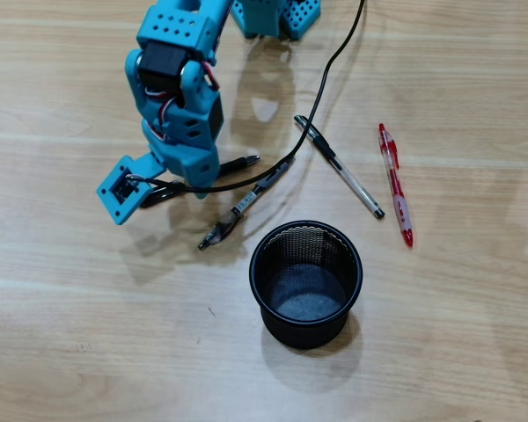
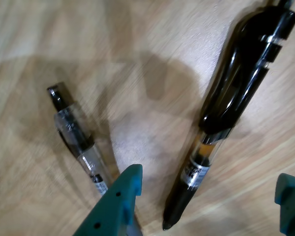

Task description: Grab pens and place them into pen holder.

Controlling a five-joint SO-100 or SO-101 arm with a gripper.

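Your gripper [image 2: 209, 191], jaws apart, straddles a black pen [image 2: 226, 113] on the table [image 2: 137, 49]; the holder [image 1: 306, 283] stands empty.

Teal printed arm [image 1: 178, 79], black servos, red-white wires, black cable [image 1: 334, 61], screw holes

Wrist view. Teal gripper [image 2: 209, 189] with fingers spread apart above a wooden table [image 2: 137, 54]; a black pen [image 2: 226, 113] lies between them, a clear-barrelled pen [image 2: 76, 137] beside the left finger [image 2: 120, 201].
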